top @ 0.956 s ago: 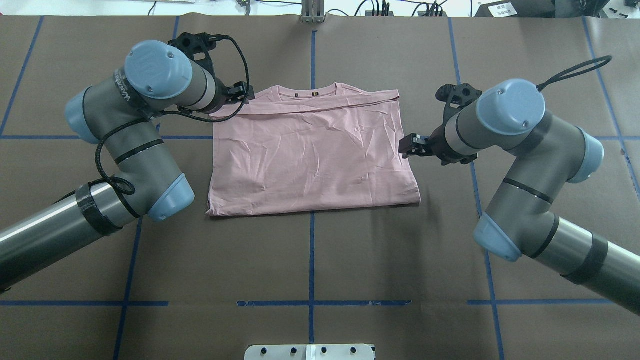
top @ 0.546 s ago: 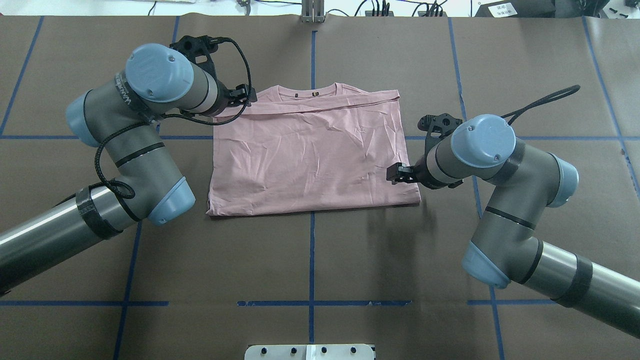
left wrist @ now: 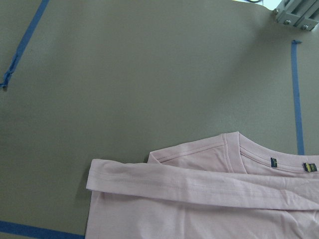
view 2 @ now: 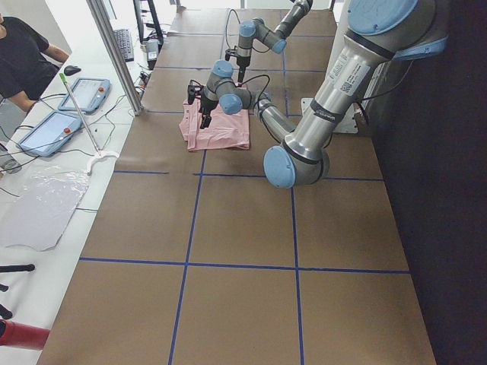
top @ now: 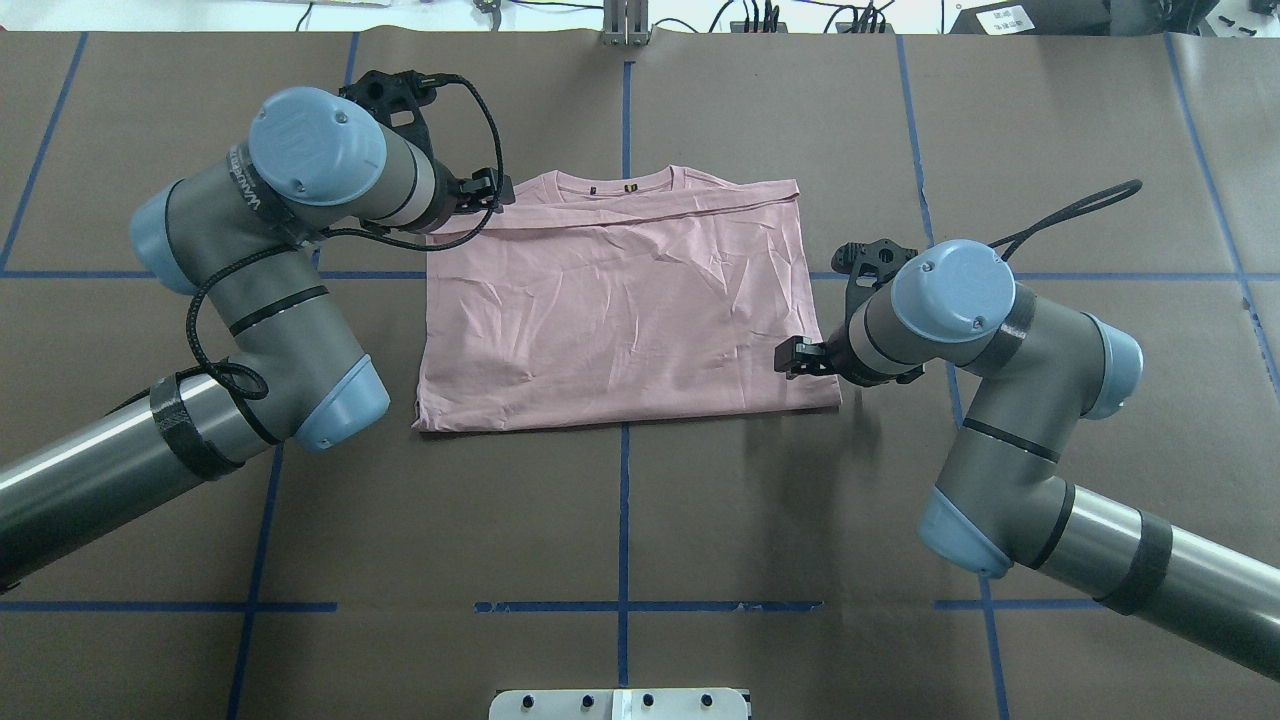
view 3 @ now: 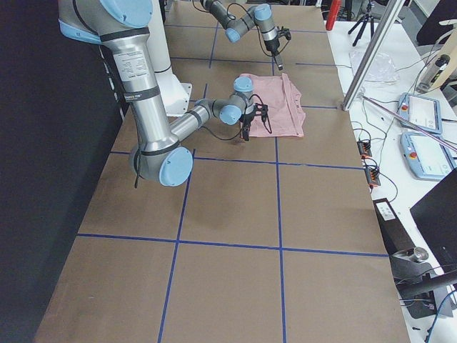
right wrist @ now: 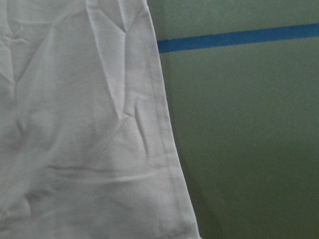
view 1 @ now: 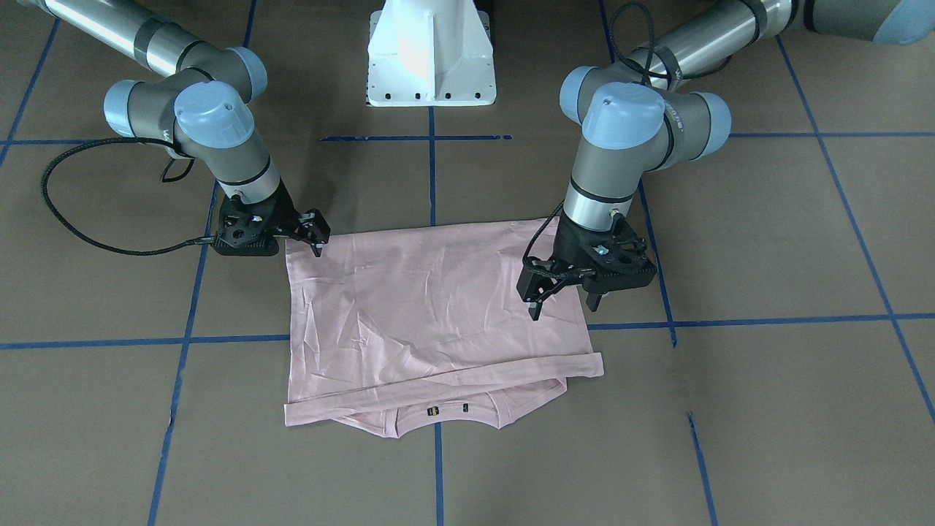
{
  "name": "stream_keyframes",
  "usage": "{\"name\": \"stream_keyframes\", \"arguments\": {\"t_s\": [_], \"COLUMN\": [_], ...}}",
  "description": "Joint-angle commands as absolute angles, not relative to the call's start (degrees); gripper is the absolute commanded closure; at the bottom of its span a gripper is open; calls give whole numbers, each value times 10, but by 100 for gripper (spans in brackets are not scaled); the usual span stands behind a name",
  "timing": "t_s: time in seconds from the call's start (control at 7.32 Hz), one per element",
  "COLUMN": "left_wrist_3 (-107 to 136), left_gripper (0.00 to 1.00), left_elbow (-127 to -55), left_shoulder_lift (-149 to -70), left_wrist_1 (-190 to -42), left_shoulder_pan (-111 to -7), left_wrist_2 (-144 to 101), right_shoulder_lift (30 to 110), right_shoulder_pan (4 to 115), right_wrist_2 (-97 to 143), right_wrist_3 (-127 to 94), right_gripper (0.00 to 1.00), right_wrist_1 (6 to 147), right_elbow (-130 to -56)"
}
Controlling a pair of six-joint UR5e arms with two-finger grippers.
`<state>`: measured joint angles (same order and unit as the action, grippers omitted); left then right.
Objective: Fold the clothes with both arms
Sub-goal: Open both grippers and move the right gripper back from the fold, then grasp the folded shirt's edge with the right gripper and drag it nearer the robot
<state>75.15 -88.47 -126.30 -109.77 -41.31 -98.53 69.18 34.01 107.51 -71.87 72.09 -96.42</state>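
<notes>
The pale pink T-shirt (top: 620,300) lies flat on the brown table, sleeves folded in, collar (top: 610,186) at the far edge. Its print is hidden. My left gripper (top: 495,190) hovers above the shirt's far left shoulder corner, jaws open and empty; it also shows in the front-facing view (view 1: 561,303). The left wrist view shows that corner with the folded sleeve (left wrist: 209,186). My right gripper (top: 790,358) is low at the shirt's near right corner, open and empty, seen also in the front-facing view (view 1: 319,235). The right wrist view shows the shirt's side edge (right wrist: 164,129).
The white pedestal base (view 1: 431,51) stands at the table's near edge. Blue tape lines (top: 624,520) grid the brown table cover. An aluminium post (top: 625,25) and cables sit at the far edge. An operator (view 2: 23,53) and tablets (view 2: 53,129) are beyond it.
My right gripper has moved along the shirt's right edge toward the robot, ending at the near right corner. My left arm has barely moved. The shirt lies as before.
</notes>
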Motion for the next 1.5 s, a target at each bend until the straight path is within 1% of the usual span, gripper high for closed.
{"name": "stream_keyframes", "arguments": {"t_s": [0.0,0.41,0.68,0.82,1.09,1.23,1.37], "left_wrist_3": [751,751,751,751,751,751,751], "left_gripper": [0,0,0,0,0,0,0], "left_elbow": [-885,-885,-886,-889,-892,-893,-897], "left_shoulder_lift": [-1263,-1263,-1262,-1262,-1261,-1262,-1261], "left_wrist_1": [-1098,-1098,-1098,-1098,-1098,-1098,-1096], "left_shoulder_pan": [-413,-413,-413,-413,-413,-413,-413], "left_wrist_2": [-984,-984,-984,-985,-985,-985,-985], "right_shoulder_lift": [691,686,686,687,689,690,690], "right_shoulder_pan": [338,334,331,330,330,332,334], "right_wrist_2": [1076,1080,1097,1098,1105,1112,1114], "right_wrist_3": [-719,-719,-719,-719,-719,-718,-718], "right_gripper": [9,18,41,49,87,97,100], "right_wrist_1": [722,723,722,722,722,722,722], "right_elbow": [-962,-960,-960,-960,-960,-962,-964]}}
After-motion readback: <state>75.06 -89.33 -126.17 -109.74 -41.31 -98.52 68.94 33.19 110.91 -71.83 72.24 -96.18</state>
